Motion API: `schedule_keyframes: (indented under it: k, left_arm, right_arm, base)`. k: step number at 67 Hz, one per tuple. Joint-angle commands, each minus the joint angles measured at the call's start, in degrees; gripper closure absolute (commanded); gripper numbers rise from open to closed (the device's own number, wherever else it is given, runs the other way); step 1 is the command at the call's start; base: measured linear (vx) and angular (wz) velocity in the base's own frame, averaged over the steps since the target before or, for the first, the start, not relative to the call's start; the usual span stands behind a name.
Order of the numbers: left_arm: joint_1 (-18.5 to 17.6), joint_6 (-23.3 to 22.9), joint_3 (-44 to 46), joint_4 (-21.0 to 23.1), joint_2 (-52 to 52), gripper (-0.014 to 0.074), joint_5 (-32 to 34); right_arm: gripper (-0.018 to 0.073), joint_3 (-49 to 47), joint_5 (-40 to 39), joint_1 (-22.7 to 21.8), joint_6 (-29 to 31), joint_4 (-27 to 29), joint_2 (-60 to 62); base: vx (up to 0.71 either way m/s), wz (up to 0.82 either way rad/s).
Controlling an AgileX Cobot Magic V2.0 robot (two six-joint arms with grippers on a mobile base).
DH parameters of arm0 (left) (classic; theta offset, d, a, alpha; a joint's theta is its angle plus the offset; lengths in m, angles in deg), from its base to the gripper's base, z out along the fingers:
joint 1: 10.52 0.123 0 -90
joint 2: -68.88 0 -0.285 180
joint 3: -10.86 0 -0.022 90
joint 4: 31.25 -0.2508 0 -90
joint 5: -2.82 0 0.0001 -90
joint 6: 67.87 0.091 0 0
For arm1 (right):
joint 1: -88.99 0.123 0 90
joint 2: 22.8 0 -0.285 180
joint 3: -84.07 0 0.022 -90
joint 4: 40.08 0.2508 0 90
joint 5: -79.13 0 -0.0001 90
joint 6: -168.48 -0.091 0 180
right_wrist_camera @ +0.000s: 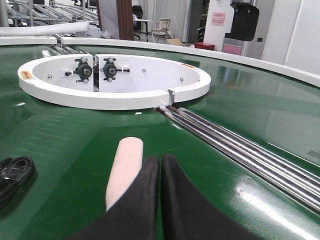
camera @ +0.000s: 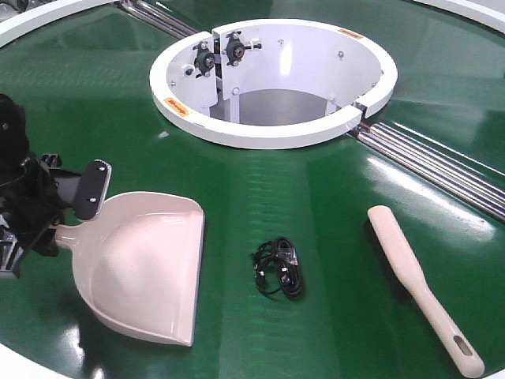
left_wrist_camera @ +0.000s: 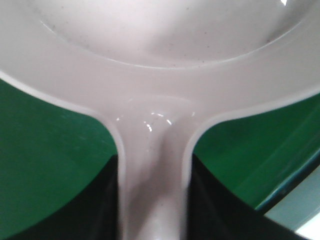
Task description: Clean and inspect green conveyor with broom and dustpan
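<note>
I am clamping my left gripper (left_wrist_camera: 155, 165) on the dustpan (camera: 146, 264), dark fingers pressing both sides of its handle. The pan is lying on the green conveyor (camera: 316, 205) at the lower left of the front view, mouth facing right. My right gripper (right_wrist_camera: 161, 165) is holding nothing, its fingers pressed together just right of the broom's (camera: 410, 268) rounded end. The broom is lying at the lower right, and a black cable bundle (camera: 278, 268) is sitting between the two tools.

No legible txt anywhere. Small orange stickers (camera: 175, 103) on the white inner rim of the green conveyor (camera: 316, 205): print too small to read. Pink poster (right_wrist_camera: 218, 19) on bkgd wall, right wrist cam: blurred, unreadable.
</note>
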Motion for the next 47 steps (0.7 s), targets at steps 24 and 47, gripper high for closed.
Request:
schedule_keyframes:
  k: [24,47]
  left_arm:
    - [-4.4,-1.0,1.6,3.3,-1.6,0.0604,2.1]
    - [-4.4,-2.3,1.6,5.9,1.3,0.0604,2.4]
  right_arm:
    - [0.0568,1.2,-4.4,-0.3,0.2,-0.1,1.0]
    - [0.0568,1.2,-4.4,-0.3,0.2,-0.1,1.0]
  base:
    - [0.00,0.00]
    - [0.00,0.00]
